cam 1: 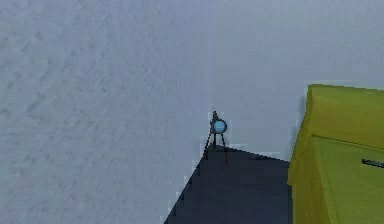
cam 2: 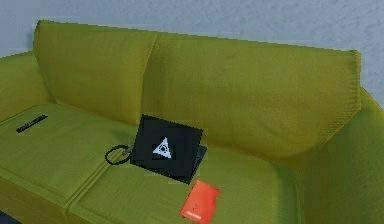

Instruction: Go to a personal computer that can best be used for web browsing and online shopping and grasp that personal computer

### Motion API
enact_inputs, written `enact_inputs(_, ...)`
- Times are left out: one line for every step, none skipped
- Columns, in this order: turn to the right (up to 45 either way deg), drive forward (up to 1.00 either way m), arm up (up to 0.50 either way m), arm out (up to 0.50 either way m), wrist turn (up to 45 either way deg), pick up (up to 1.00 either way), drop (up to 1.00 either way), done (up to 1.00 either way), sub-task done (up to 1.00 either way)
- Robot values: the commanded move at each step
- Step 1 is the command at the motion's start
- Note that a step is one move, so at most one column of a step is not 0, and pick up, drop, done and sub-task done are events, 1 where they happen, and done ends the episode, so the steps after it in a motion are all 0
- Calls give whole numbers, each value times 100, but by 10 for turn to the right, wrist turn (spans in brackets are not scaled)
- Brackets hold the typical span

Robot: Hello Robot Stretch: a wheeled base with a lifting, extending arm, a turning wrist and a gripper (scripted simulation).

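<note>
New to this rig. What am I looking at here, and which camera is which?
A wheeled robot with one extending arm, in a simulated house. The forward view looks ahead and down: white wall, dark floor, a tripod with a blue round head, and the end of the yellow sofa. The arm side view looks sideways from the body at that sofa. On its seat lie a dark laptop, the task's target, a black cable loop, a flat red thing and a slim dark bar.

robot's own colours, shapes, cables, markings, none can be told here
</note>
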Motion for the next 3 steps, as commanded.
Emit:
enact_inputs(0,0,20,0,0,0,0,0,0)
enact_inputs(0,0,0,32,0,0,0,0,0)
enact_inputs(0,0,0,0,450,0,0,0,0)
